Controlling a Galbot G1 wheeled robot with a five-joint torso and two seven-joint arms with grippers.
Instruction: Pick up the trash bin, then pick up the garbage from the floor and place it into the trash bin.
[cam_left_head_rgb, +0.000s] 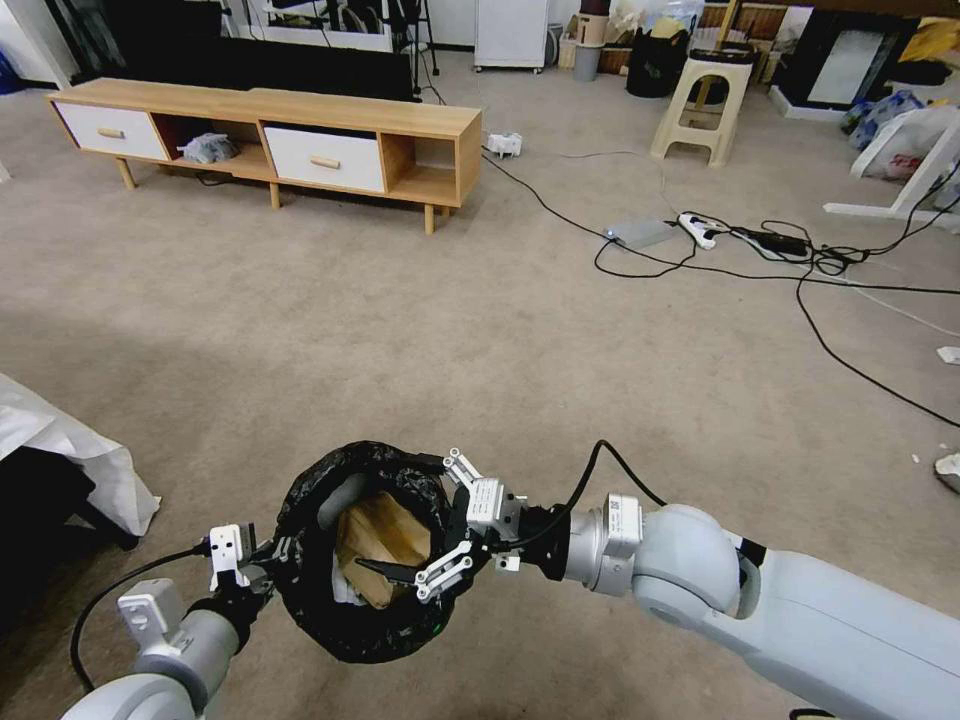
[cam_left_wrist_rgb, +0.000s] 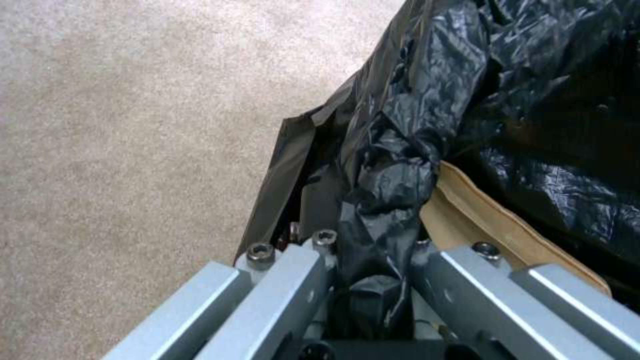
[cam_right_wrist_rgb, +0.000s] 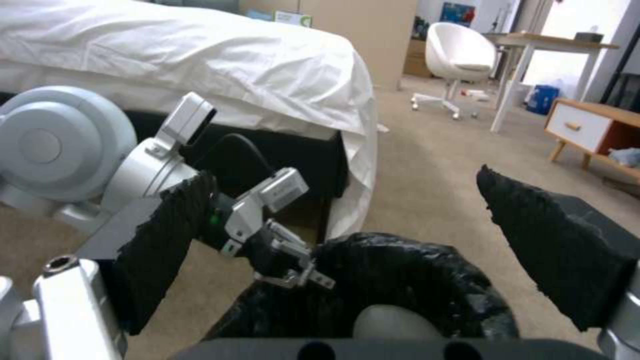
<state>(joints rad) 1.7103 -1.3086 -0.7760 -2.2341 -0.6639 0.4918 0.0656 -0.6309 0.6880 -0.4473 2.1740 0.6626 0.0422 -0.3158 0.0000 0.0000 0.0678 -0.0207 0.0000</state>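
The small round trash bin (cam_left_head_rgb: 362, 550), lined with crinkled glossy black plastic, hangs above the carpet, mouth upward, holding a crumpled brown paper box (cam_left_head_rgb: 385, 540).

We stand in a lived-in bedroom: beige carpet (cam_left_head_rgb: 300, 330), a white-sheeted bed (cam_right_wrist_rgb: 200, 65), a low wooden TV cabinet with white drawers (cam_left_head_rgb: 270, 140), a white swivel chair (cam_right_wrist_rgb: 460, 55) and a plastic stool (cam_left_head_rgb: 705, 105).

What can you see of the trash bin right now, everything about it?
The trash bin is small and round, with a crinkled, glossy black plastic bag folded over its rim. It is held above the carpet, mouth facing the head camera. The left end effector is clamped on the bagged rim at one side. The right end effector, open, sits over the opposite rim. Inside lies a crumpled brown paper box.
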